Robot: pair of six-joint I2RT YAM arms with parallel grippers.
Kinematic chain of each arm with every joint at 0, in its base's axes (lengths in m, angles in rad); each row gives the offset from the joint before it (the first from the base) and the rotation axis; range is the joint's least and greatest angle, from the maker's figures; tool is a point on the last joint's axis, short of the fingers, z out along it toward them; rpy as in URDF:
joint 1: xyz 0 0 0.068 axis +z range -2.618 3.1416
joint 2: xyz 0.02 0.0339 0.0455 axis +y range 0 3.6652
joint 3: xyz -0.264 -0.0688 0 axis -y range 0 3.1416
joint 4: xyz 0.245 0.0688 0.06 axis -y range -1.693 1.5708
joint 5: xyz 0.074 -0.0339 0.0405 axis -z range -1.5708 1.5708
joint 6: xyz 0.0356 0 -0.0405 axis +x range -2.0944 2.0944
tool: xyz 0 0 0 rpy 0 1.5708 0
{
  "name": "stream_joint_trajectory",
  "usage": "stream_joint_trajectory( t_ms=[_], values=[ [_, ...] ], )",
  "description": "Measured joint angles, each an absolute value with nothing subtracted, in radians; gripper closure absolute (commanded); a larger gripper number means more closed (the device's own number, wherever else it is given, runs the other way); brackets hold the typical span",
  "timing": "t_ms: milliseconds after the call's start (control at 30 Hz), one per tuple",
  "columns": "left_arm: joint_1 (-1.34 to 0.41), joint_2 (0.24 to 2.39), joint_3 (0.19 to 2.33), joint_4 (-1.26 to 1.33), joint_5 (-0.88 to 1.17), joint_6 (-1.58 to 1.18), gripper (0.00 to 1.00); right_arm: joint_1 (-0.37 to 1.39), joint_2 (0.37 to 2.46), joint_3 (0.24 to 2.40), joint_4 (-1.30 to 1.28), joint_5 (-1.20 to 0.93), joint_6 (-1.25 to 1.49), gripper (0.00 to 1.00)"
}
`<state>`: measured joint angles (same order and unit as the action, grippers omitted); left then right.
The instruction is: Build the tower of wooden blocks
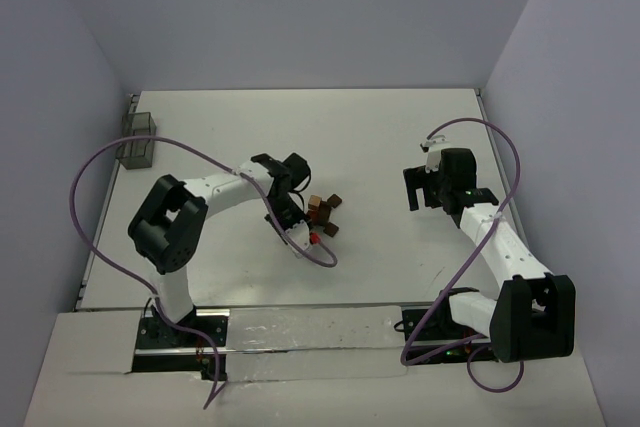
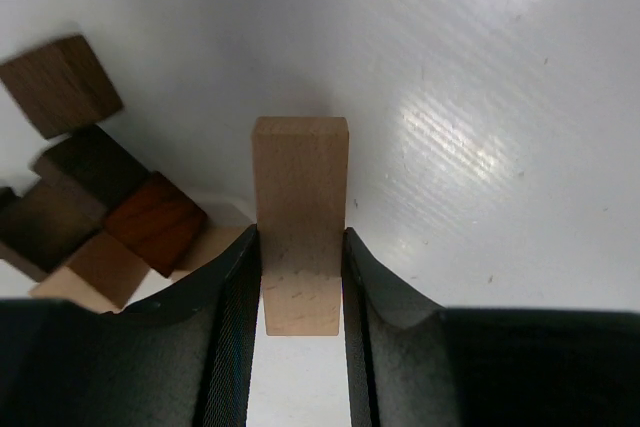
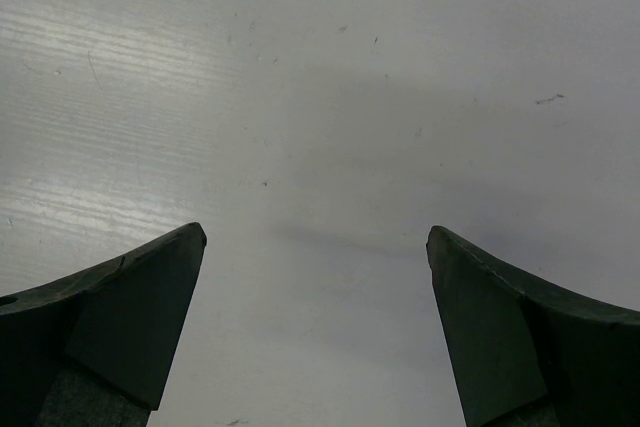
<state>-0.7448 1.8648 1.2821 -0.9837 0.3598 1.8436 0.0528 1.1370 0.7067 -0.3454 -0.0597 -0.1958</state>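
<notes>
Here the left wrist view alone shows the left gripper (image 2: 300,239) with its jaws clamped on an elongated light tan wooden block (image 2: 300,172). A loose cluster of tan and dark reddish-brown wooden cubes (image 2: 95,202) lies just left of them. Overhead, that cluster sits mid white counter (image 1: 380,137); the right gripper (image 1: 418,190) hangs well apart, jaws spread wide.

The pale block (image 2: 300,197) is matt, fine-grained wood; the darker blocks (image 2: 150,222) look smoother and stained. The white bench (image 2: 480,97) has a faint sheen and fine streaks. The left fingers (image 2: 235,337) carry ribbed black pads.
</notes>
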Motion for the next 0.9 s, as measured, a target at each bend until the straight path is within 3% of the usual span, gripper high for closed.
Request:
stream_joint_trajectory(
  t_ms=[133, 333, 633, 900],
  values=[
    [-0.769, 1.738, 1.257, -1.010, 0.454, 1.731, 1.00, 0.053, 1.137, 0.707, -0.345, -0.060, -0.196, 0.00],
    [-0.774, 1.598, 1.397, -0.949, 0.546, 1.195, 1.00, 0.053, 1.138, 0.707, -0.345, -0.063, -0.195, 0.00],
    [-0.689, 1.759, 1.444, -0.744, 0.383, 0.507, 1.00, 0.053, 1.142, 0.707, -0.346, -0.068, -0.195, 0.00],
    [-0.617, 1.841, 1.371, -0.541, 0.132, 0.093, 1.00, 0.053, 1.142, 0.707, -0.346, -0.067, -0.195, 0.00]
  ],
)
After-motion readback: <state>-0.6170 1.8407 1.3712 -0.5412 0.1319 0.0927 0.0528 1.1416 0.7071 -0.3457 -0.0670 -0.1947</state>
